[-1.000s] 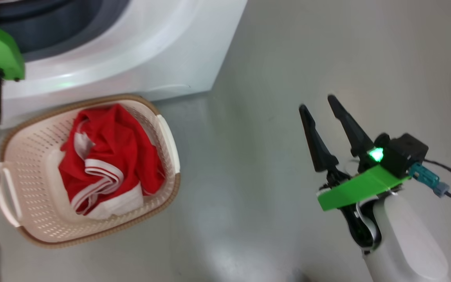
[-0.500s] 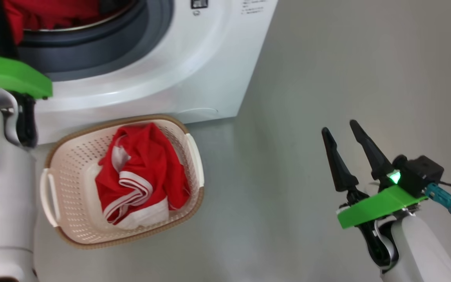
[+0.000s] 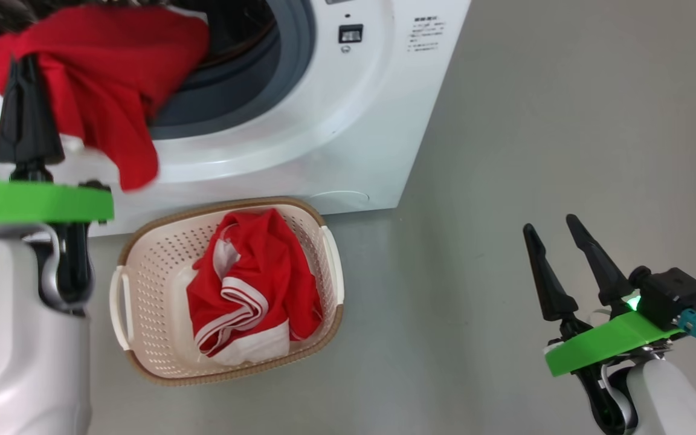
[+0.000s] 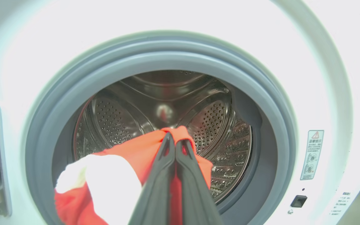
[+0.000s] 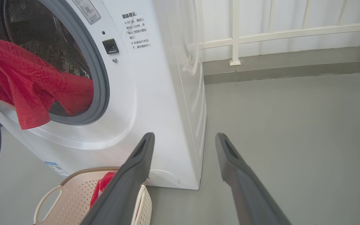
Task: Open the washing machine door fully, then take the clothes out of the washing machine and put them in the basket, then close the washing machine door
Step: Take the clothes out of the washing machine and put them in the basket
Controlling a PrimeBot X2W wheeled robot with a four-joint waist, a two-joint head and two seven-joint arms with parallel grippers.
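While the bright red garment (image 3: pixel 106 72) drapes over the grey rubber seal (image 3: pixel 290 66) of the white washing machine (image 3: pixel 354 133), it could snag or slip out, dropping short of the cream perforated basket (image 3: pixel 227 379). Left gripper (image 4: pixel 174 139) pinched tight on its fold at the fingertips; right gripper (image 3: pixel 548 223) spread wide, empty.

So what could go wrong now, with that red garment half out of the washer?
The left gripper pinches only a small fold of the red garment, so it might slip free. Its tail drapes over the grey seal and could snag. The basket already holds red clothes; a drop may miss.
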